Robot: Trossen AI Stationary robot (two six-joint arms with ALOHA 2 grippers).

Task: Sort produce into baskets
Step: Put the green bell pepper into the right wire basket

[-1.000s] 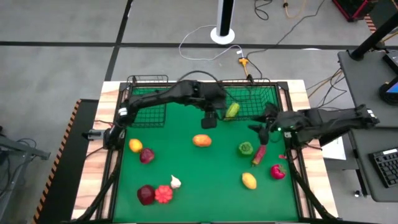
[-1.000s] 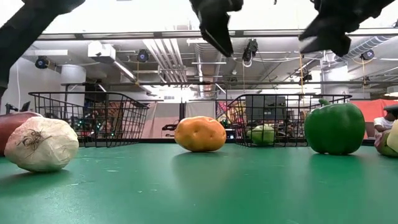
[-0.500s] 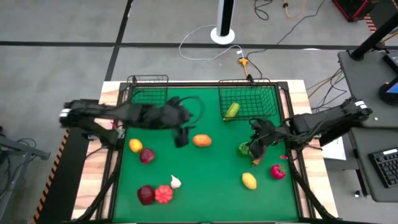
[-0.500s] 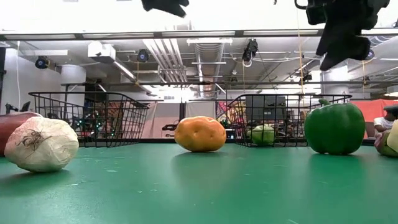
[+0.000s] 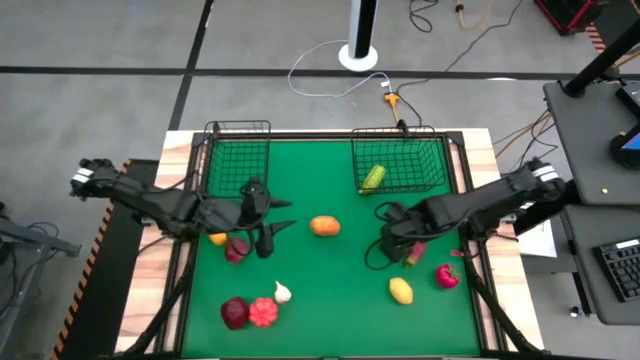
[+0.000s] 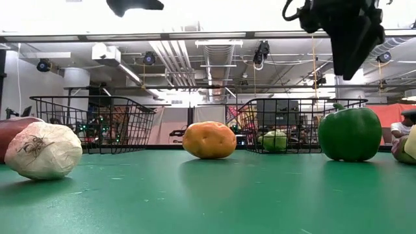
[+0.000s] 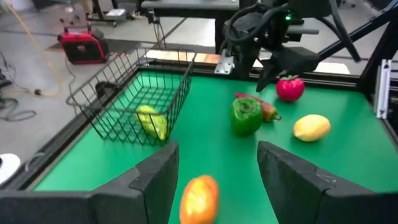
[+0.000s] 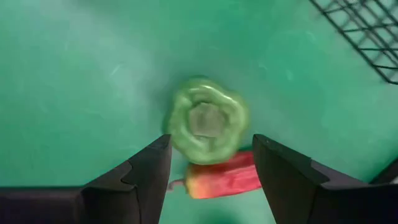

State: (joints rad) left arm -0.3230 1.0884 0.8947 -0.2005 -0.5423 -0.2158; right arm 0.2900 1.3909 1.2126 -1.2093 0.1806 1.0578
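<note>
One piece of produce is sorted so far: a pale green vegetable (image 5: pixel 373 177) lies in the right-hand wire basket (image 5: pixel 432 150) at about one o'clock on the green table (image 5: pixel 330 290). The left-hand basket (image 5: pixel 238 140), at eleven o'clock, looks to hold nothing.

The rest lies loose on the mat. An orange potato-like piece (image 5: pixel 324 226) sits near the centre. At three o'clock are a green bell pepper (image 8: pixel 205 121) and a red chili (image 8: pixel 217 176) touching it, with a red fruit (image 5: pixel 446 276) and a yellow lemon (image 5: pixel 400 290) toward four and five o'clock. At nine o'clock a yellow piece (image 5: pixel 217 236) and a dark maroon one (image 5: pixel 236 250) sit together; at seven o'clock are a maroon onion (image 5: pixel 234 313), a red ribbed piece (image 5: pixel 263 312) and a white garlic bulb (image 5: pixel 283 292). So I judge the job barely begun, with ten pieces left.

The right gripper (image 5: pixel 392 232) hovers directly over the bell pepper, jaws apart on either side of it and holding nothing; the low view shows it well above the pepper. That pepper looks like the next pick.

The left gripper (image 5: pixel 272 222) hangs just left of centre, beside the maroon piece, fingers spread and empty, facing the potato.
</note>
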